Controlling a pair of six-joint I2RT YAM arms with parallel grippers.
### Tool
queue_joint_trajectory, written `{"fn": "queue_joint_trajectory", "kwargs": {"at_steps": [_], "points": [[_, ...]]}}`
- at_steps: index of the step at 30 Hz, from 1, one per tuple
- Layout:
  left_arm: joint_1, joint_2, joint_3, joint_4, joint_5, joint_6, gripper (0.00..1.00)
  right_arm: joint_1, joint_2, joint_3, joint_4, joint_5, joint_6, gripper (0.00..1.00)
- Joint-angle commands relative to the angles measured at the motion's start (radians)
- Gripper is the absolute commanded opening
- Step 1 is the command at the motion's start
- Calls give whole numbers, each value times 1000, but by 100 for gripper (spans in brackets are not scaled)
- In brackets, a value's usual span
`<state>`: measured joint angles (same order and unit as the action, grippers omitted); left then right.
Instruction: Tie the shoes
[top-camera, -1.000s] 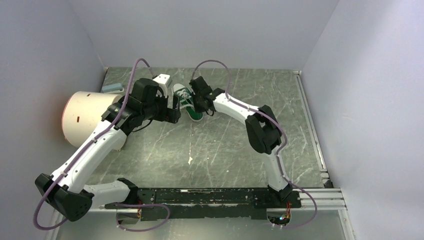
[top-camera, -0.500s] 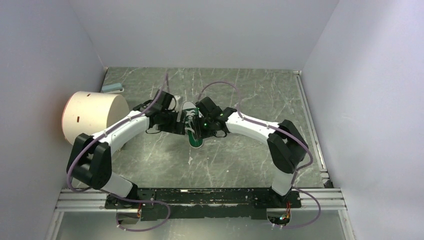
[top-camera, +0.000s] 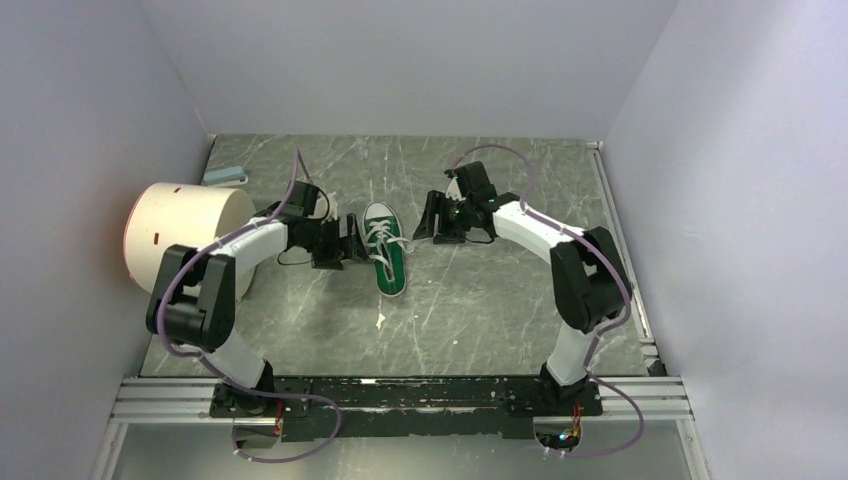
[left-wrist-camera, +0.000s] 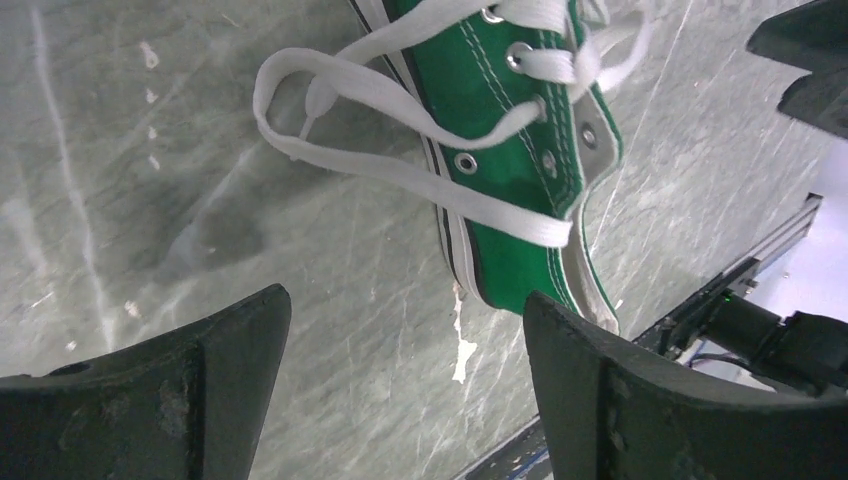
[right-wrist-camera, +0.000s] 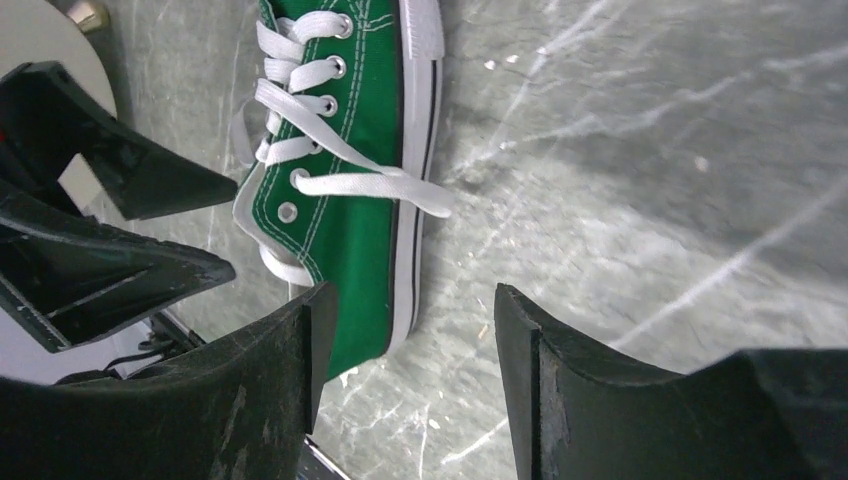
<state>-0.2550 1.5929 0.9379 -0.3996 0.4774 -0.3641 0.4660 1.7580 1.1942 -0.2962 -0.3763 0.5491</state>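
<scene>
Sneaker (top-camera: 384, 258) lay mid-bench, laces (right-wrist-camera: 360, 184) untied. Left gripper (left-wrist-camera: 400, 305) and right gripper (right-wrist-camera: 415, 295) flanked it, the left spread wide, the right part open, both empty.

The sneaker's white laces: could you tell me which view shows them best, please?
The right wrist view: the laces lie close and sharp, crossings and one loose end visible. The left wrist shows one loop on the table; the top shows them tiny.

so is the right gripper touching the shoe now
Apart. The top external view shows a strip of table between the right gripper and the shoe, and its jaws are open.
</scene>
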Motion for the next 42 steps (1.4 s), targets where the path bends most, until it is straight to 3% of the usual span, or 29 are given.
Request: {"fn": "queue_joint_trajectory", "kwargs": {"at_steps": [1, 6, 10, 15, 21, 24, 29, 31, 35, 37, 42], "points": [[13, 80, 55, 75, 106, -57, 90, 19, 82, 92, 0, -99, -45, 63], [26, 155, 66, 133, 116, -122, 78, 19, 101, 89, 19, -118, -48, 62], [32, 168, 68, 135, 76, -143, 75, 19, 100, 81, 15, -107, -50, 62], [33, 170, 48, 157, 61, -176, 84, 18, 87, 49, 38, -105, -30, 62], [31, 190, 52, 168, -3, -177, 80, 19, 87, 31, 51, -107, -20, 61], [10, 234, 90, 130, -42, -118, 67, 20, 93, 34, 51, -105, -21, 61], [-8, 262, 75, 84, -131, -23, 59, 20, 98, 47, 42, -95, -30, 61], [-12, 278, 61, 63, -145, 9, 51, 22, 100, 50, 39, -81, -35, 61], [-15, 260, 48, -37, -199, 73, 28, 25, 124, 74, 16, -54, -60, 61], [-16, 229, 45, -95, -223, 107, 9, 28, 147, 99, 0, -46, -80, 62], [-16, 169, 97, -266, -368, 172, 5, 31, 224, 182, -56, -34, -74, 63]]}}
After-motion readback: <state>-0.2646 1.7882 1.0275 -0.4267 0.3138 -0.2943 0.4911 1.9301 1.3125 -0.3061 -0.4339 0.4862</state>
